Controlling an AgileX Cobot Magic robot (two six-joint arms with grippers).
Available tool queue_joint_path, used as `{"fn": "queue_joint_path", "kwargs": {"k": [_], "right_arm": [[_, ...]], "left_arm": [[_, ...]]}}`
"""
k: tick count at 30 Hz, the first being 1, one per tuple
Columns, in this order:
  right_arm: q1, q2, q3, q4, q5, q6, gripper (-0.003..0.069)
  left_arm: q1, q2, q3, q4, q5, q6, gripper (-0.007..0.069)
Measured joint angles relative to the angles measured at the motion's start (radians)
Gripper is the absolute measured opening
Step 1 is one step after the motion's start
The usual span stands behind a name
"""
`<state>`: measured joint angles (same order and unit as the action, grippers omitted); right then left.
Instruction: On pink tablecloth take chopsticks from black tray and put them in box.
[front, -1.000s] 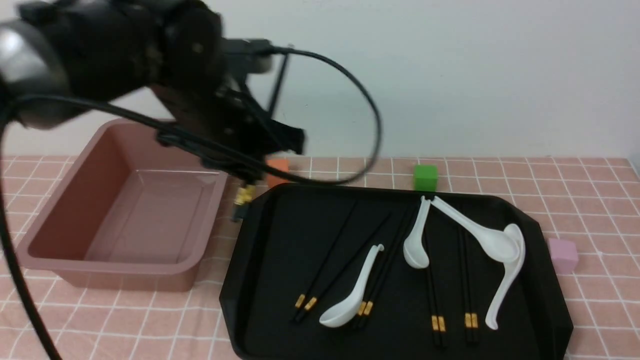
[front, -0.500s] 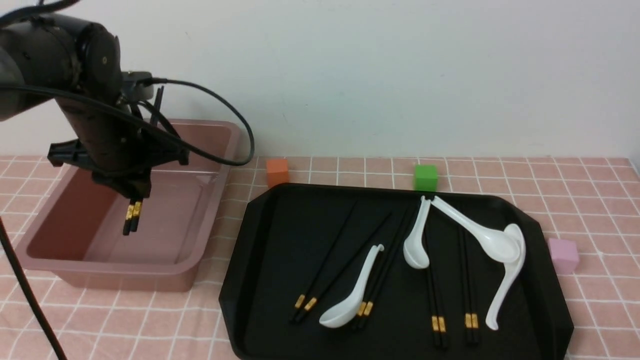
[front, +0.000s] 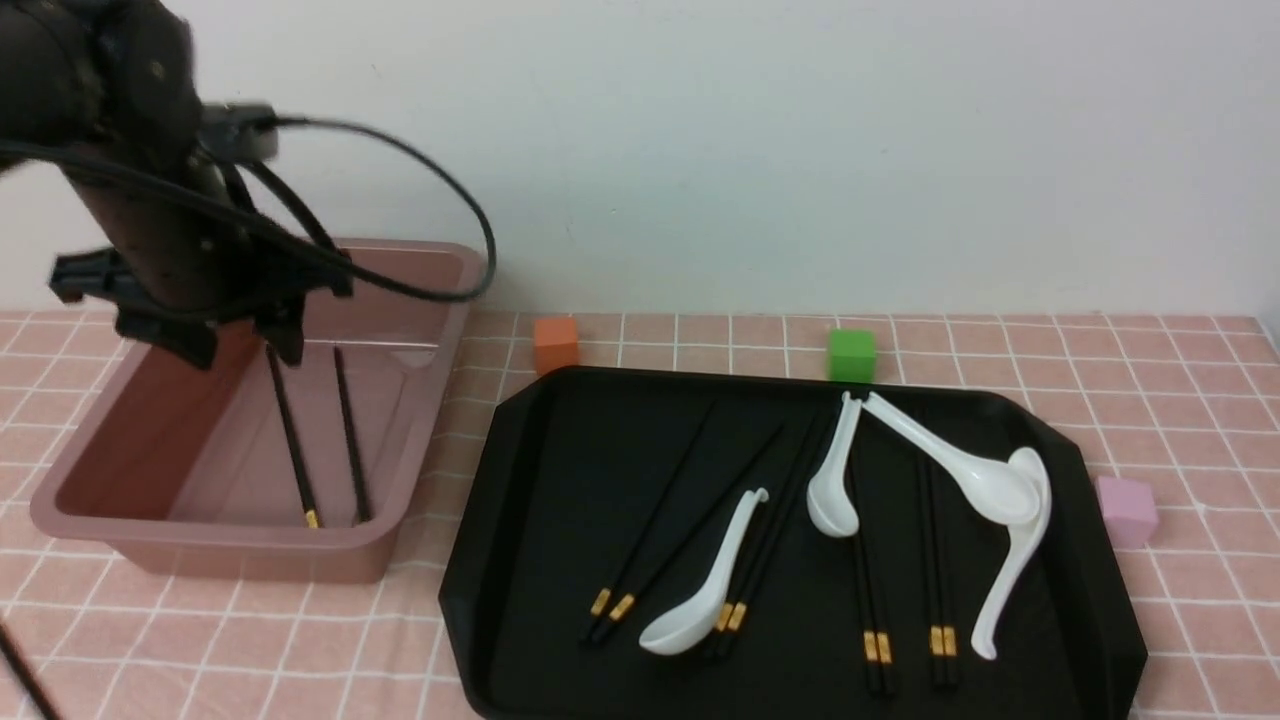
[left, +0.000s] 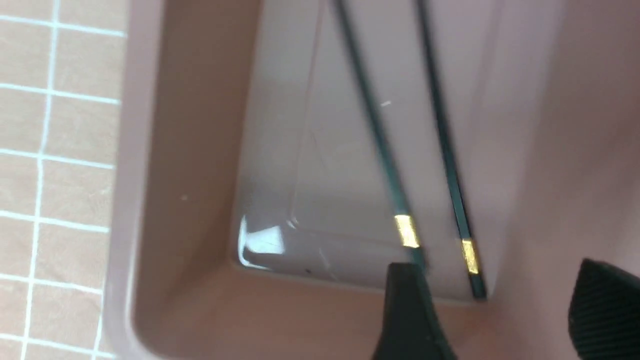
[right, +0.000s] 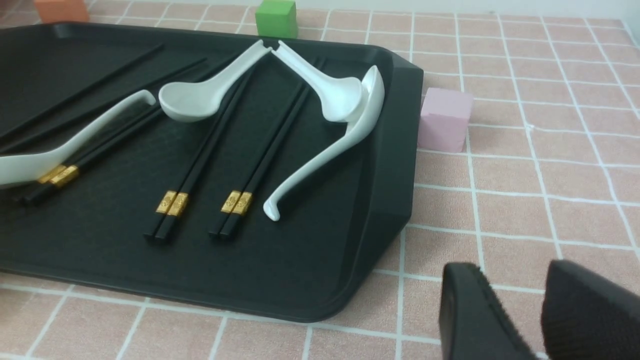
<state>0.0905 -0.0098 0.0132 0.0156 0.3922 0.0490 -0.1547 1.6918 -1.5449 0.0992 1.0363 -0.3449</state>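
Two black chopsticks (front: 295, 450) with gold bands lie loose on the floor of the brownish-pink box (front: 230, 535), at the left on the pink tablecloth (front: 1180, 400). My left gripper (front: 240, 350) hangs open just above them, holding nothing. The left wrist view shows both chopsticks (left: 380, 135) in the box (left: 195, 150), below the open left gripper (left: 500, 280). Several more chopsticks (front: 870, 600) lie in pairs in the black tray (front: 480, 560). My right gripper (right: 515, 275) is open and empty, low over the cloth beside the tray (right: 250, 260).
White soup spoons (front: 700, 600) lie among and over the chopsticks in the tray. An orange cube (front: 555, 343) and a green cube (front: 851, 355) stand behind the tray. A pink cube (front: 1127, 508) stands at the tray's right. The left arm's cable loops over the box.
My left arm swung left from the tray to over the box carrying two chopsticks. It then opened, and the chopsticks now lie in the box. The tray's contents are unchanged.
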Motion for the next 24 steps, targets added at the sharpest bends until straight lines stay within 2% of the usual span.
{"fn": "queue_joint_path", "kwargs": {"k": [4, 5, 6, 7, 8, 10, 14, 15, 19, 20, 24], "right_arm": [[0.0, 0.0, 0.0, 0.0, 0.0, 0.0, 0.024], [0.0, 0.0, 0.0, 0.0, 0.0, 0.0, 0.024], [0.0, 0.0, 0.0, 0.0, 0.0, 0.0, 0.024], [0.0, 0.0, 0.0, 0.0, 0.0, 0.0, 0.024], [0.0, 0.0, 0.0, 0.0, 0.0, 0.0, 0.024], [0.0, 0.0, 0.0, 0.0, 0.0, 0.0, 0.024], [0.0, 0.0, 0.0, 0.0, 0.0, 0.0, 0.024], [0.0, 0.0, 0.0, 0.0, 0.0, 0.0, 0.024], [0.0, 0.0, 0.0, 0.0, 0.0, 0.0, 0.024], [0.0, 0.0, 0.0, 0.0, 0.0, 0.0, 0.024], [0.0, 0.0, 0.0, 0.0, 0.0, 0.0, 0.024]], "left_arm": [[0.0, -0.157, 0.021, -0.049, -0.011, 0.019, 0.0329], [0.0, -0.262, 0.068, -0.082, -0.044, 0.042, 0.0248], [0.0, -0.31, 0.097, -0.094, -0.065, 0.052, 0.0202], [0.0, -0.322, 0.105, -0.099, -0.07, 0.054, 0.019], [0.0, -0.436, 0.193, -0.12, -0.124, 0.071, 0.0085], [0.0, -0.554, 0.303, -0.133, -0.196, 0.08, -0.0006], [0.0, -0.806, 0.577, -0.14, -0.34, 0.082, -0.0013], [0.0, -0.82, 0.592, -0.14, -0.356, 0.082, -0.0013], [0.0, -1.086, 0.897, -0.145, -0.54, 0.076, -0.0013], [0.0, -1.174, 0.992, -0.154, -0.623, 0.056, -0.0013], [0.0, -1.382, 1.195, -0.175, -0.782, 0.0, -0.0013]]}}
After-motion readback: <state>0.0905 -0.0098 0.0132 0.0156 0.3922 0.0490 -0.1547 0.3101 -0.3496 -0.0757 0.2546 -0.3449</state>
